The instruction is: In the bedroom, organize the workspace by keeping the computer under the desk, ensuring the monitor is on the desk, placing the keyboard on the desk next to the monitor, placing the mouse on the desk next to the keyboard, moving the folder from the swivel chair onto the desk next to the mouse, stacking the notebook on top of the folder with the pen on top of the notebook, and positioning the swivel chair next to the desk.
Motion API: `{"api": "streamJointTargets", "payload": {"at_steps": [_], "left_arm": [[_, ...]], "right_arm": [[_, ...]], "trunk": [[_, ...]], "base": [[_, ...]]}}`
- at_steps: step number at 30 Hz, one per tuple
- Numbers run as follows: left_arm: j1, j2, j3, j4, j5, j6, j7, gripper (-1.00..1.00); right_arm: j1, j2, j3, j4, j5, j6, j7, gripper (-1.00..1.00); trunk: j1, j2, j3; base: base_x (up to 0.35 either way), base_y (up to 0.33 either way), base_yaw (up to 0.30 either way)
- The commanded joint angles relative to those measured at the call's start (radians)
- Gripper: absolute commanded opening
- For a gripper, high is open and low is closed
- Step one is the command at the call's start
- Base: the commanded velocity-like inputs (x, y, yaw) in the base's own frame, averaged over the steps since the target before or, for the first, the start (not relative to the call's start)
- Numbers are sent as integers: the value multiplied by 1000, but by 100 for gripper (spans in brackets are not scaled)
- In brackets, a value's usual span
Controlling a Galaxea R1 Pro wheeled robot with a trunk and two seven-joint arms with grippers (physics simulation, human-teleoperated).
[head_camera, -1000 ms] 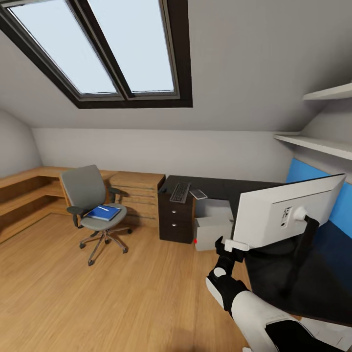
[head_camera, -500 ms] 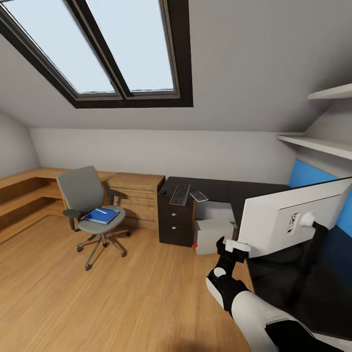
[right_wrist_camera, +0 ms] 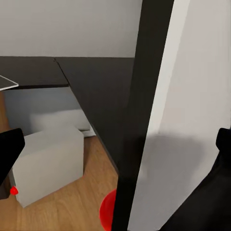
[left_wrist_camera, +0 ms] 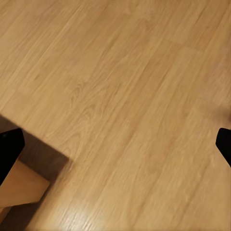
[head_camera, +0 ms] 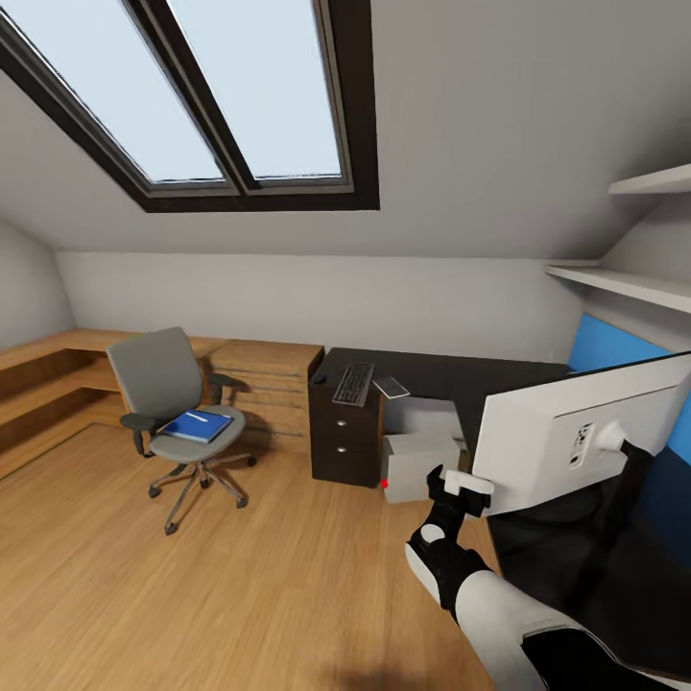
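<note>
White and black, the monitor (head_camera: 576, 437) stands on the desk (head_camera: 461, 369), and the right gripper (head_camera: 461, 483) is wide open at its lower corner, maybe to set it straight. I cannot tell how wide the left gripper (left_wrist_camera: 115, 144) is; it hangs over bare wooden floor (left_wrist_camera: 120, 96).

On the desk's far end lie the keyboard (head_camera: 353, 382) and notebook (head_camera: 391, 386). The computer (head_camera: 420, 459) sits under the desk. Well away from the desk, the swivel chair (head_camera: 178, 408) holds the folder (head_camera: 198, 424) with the pen (head_camera: 197, 417) on top.

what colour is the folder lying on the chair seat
Bright blue, lying flat on the grey swivel chair seat; the folder shows best in the head view.
</note>
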Motion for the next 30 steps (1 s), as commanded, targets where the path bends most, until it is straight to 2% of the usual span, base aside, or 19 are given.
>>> {"api": "streamJointTargets", "payload": {"at_steps": [1,11,14,18,20,21,23,30], "left_arm": [[-1,0,-9,0,6,-3,6,100],[-1,0,-9,0,7,-3,6,100],[-1,0,-9,0,7,-3,6,100],[-1,0,-9,0,7,-3,6,100],[-1,0,-9,0,7,-3,6,100],[-1,0,-9,0,7,-3,6,100],[-1,0,-9,0,7,-3,6,100],[-1,0,-9,0,7,-3,6,100]], "right_arm": [[-1,-2,4,1,2,2,-8,100],[-2,-30,0,-11,-5,53,-15,100],[-2,-32,-7,-28,-7,70,-15,100],[-2,-40,-54,-43,-7,106,-15,100],[-2,-47,-85,-52,-7,123,-14,100],[-2,-51,-113,-65,-7,145,-13,100],[-1,-54,-134,-83,-7,166,-12,100],[-2,-59,-171,-107,-7,187,-12,100]], "trunk": [[0,-1,-2],[0,-1,-2],[0,-1,-2],[0,-1,-2],[0,-1,-2],[0,-1,-2],[0,-1,-2],[0,-1,-2]], "base": [[126,0,0],[100,0,0],[8,0,0],[2,0,0],[0,0,0],[0,0,0],[0,0,0],[0,0,0]]}}
